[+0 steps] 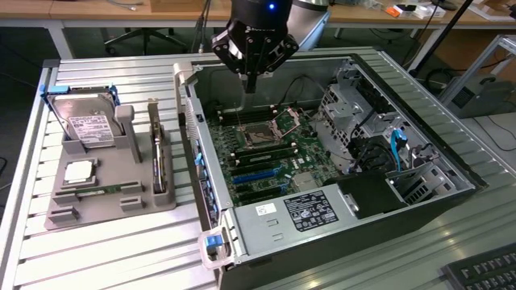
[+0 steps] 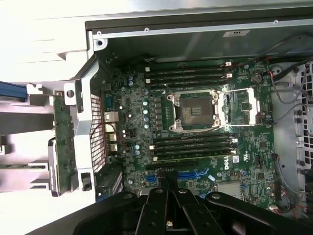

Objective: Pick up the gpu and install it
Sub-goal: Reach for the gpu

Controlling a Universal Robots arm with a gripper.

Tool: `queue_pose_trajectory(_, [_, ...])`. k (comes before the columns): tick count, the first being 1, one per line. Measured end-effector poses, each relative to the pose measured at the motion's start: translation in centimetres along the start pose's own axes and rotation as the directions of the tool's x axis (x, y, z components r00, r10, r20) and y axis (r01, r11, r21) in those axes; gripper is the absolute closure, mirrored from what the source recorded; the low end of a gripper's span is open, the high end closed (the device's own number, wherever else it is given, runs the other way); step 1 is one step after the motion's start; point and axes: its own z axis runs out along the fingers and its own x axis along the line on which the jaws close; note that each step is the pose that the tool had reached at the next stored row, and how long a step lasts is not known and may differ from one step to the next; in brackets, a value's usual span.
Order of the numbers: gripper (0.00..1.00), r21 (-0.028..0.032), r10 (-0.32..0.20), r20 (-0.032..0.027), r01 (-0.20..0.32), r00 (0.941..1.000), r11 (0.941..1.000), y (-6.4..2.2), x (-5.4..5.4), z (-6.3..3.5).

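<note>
A slatted metal worktop [image 1: 105, 254] stands in a workshop, with desks and chair legs behind it. Above it hangs the claw [image 1: 251, 86], its fingers pressed together and holding nothing. It points straight down over the far end of an open computer case [image 1: 419, 103], just above the row of memory slots [image 1: 241, 116] at the board's edge. In the wrist view the closed fingertips [image 2: 167, 188] sit over the blue card slots [image 2: 190, 174] on the green motherboard [image 1: 278, 154]. The empty processor socket [image 1: 262, 134] lies near the claw, its metal latch flipped open. Further out, a grey power supply box [image 1: 303, 211] with a label fills the near end of the case, and drive cages [image 1: 354, 112] line the side on the exterior view's right.

The gpu [image 1: 156, 151] is well apart from the claw, outside the case on the exterior view's left. It stands on its long edge in a slot of a grey holder [image 1: 105, 211]. Beside it in the same holder are a hard drive [image 1: 87, 124] propped upright, a processor chip [image 1: 78, 172] lying flat and a narrow memory stick [image 1: 98, 190].
</note>
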Motion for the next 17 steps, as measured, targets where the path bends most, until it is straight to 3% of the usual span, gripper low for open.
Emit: queue_pose_trajectory(17, [0.89,0.0,0.0,0.0,0.0,1.0,1.0,-0.06,0.81,-0.01])
